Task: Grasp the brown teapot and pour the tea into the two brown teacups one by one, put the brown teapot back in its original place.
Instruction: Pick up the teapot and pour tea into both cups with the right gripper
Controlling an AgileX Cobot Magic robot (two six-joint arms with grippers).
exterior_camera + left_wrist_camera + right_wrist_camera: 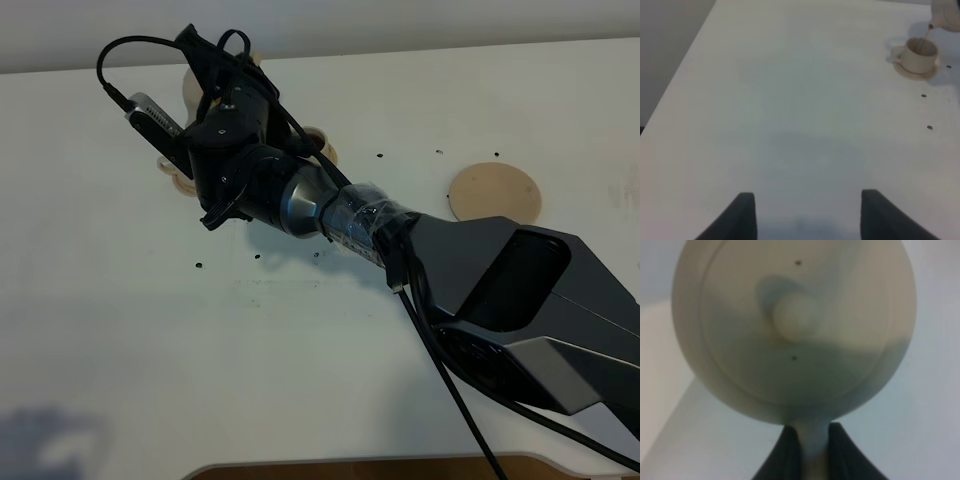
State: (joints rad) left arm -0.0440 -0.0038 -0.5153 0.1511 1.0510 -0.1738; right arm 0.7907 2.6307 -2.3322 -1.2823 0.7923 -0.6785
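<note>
My right gripper (pixel 810 452) is shut on the loop handle of the brown teapot (pixel 795 325), whose knobbed lid fills the right wrist view. From above, the right gripper (pixel 225 70) reaches across to the far left, and only slivers of the teapot (pixel 192 92) show behind it. In the left wrist view the tilted teapot spout (pixel 944 15) sends a thin stream of tea into a brown teacup (pixel 919 52) on its saucer. Two teacups, one (pixel 180 178) and the other (pixel 322 148), peek out beside the arm. The wide round saucer (pixel 493 193) lies bare at the right. My left gripper (pixel 807 215) hangs open over bare table.
The white table (pixel 300 360) stretches toward the front. Small dark specks (pixel 198 265) dot its surface. The right arm's dark body and cables (pixel 520 300) cross the right half of the view. The table's far edge meets a pale wall (pixel 400 20).
</note>
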